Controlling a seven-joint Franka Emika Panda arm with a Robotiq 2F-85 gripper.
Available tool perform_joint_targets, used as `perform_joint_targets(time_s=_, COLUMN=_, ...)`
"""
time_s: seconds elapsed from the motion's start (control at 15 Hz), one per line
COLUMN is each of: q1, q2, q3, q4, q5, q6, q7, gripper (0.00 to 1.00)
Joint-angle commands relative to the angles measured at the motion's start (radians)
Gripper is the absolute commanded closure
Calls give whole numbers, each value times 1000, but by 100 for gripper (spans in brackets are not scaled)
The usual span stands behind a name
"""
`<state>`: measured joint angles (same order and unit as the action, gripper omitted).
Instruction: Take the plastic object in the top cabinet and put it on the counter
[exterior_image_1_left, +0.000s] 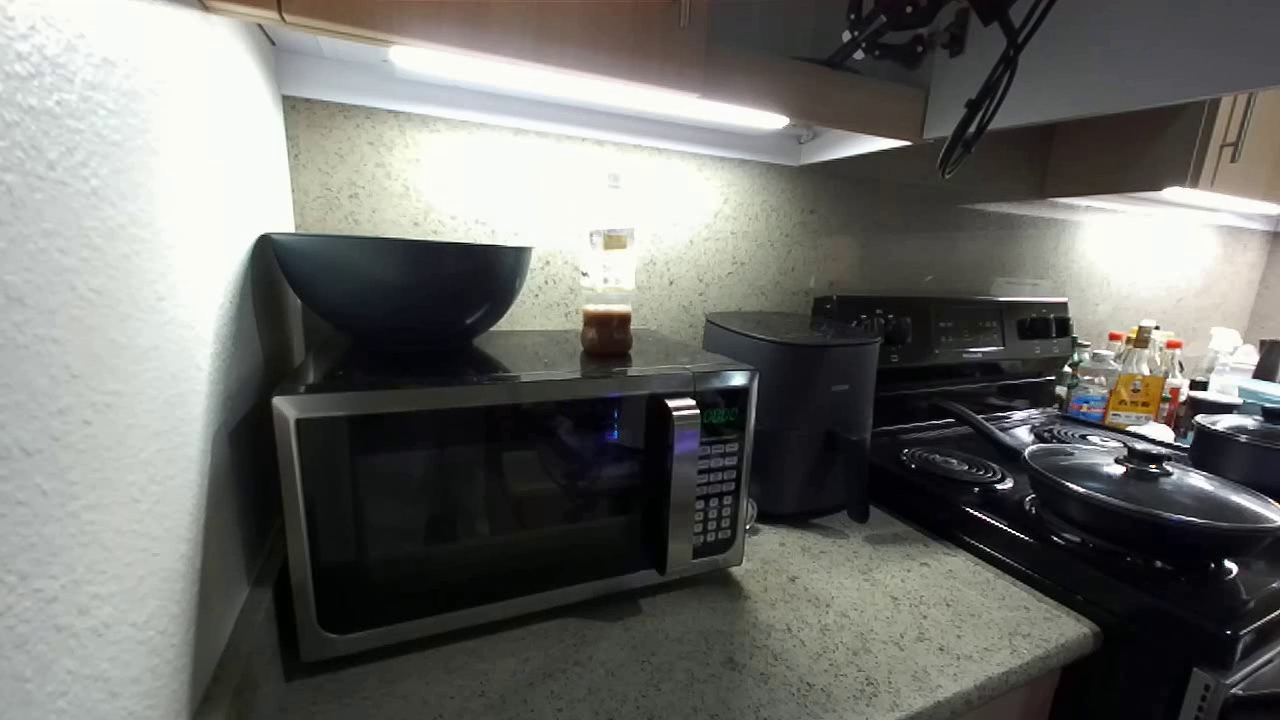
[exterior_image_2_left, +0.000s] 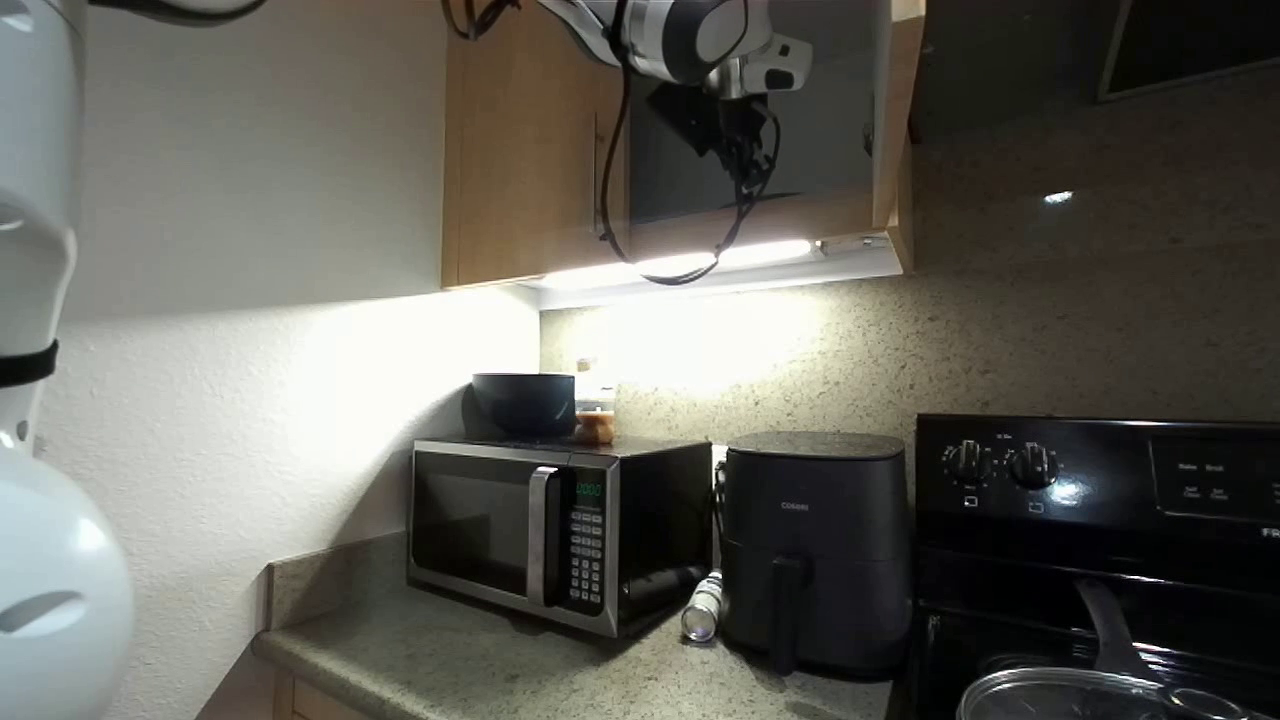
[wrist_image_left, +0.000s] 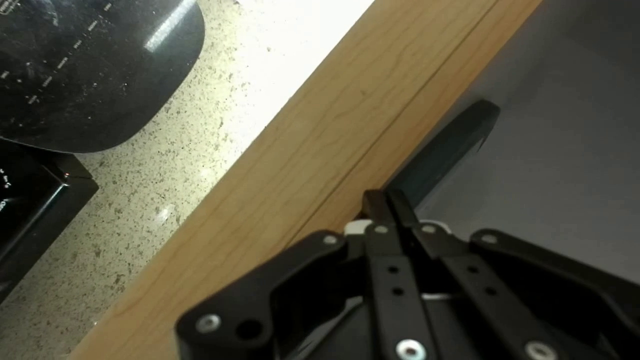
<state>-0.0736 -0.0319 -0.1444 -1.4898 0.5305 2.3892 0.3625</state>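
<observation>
And the jaws are together, all but meeting at the tips, just a thin dark slit between them in the wrist view, right at the edge of the plastic plate (wrist_image_left: 447, 150)! One tip overlaps the plate's dark rim, the other sits in front of the wooden lip of the top cabinet (wrist_image_left: 310, 165); whether that rim is actually pinched between them, I cannot tell from here. The plate itself lies inside the open cabinet, close behind the lip, showing only a dark sliver beyond the tips. Out to an exterior view, where the arm (exterior_image_2_left: 655, 30) hangs high, its dark end in front of the cabinet opening, above the glowing light strip (exterior_image_2_left: 775, 251), with the jaws too dark to read from out there. Down below, the speckled bench (exterior_image_1_left: 820, 610) carries the microwave (exterior_image_1_left: 480, 500), the dark bowl (exterior_image_1_left: 400, 290) and the jar (exterior_image_1_left: 607, 330) with brown contents sit up on top of it, and the black air fryer (exterior_image_1_left: 800, 430) stands just beside.
</observation>
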Motion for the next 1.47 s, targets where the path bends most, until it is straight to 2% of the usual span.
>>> perform_joint_targets(time_s=0.0, q1=6, q2=-38, q3=7, q4=-33, q5=-15, q6=-12, q7=-6, gripper=74)
perform_joint_targets(time_s=0.27, q1=11, q2=-77, q3=12, q4=-51, q5=-49, q6=-44, q7=-14, gripper=49)
perform_joint_targets(time_s=0.73, q1=-4, q2=-137, q3=8, q4=-30, q5=-207, q6=-10, q7=-21, gripper=4)
perform_joint_targets(time_s=0.87, q1=-11, q2=-124, q3=-2, q4=11, q5=-190, q6=-68, q7=-64, gripper=0)
perform_joint_targets(time_s=1.2, q1=-6, q2=-44, q3=-34, q4=129, q5=-140, q6=-225, q7=-211, gripper=0)
perform_joint_targets(time_s=1.4, q1=-12, q2=33, q3=-25, q4=268, q5=-158, q6=-349, q7=-254, gripper=0)
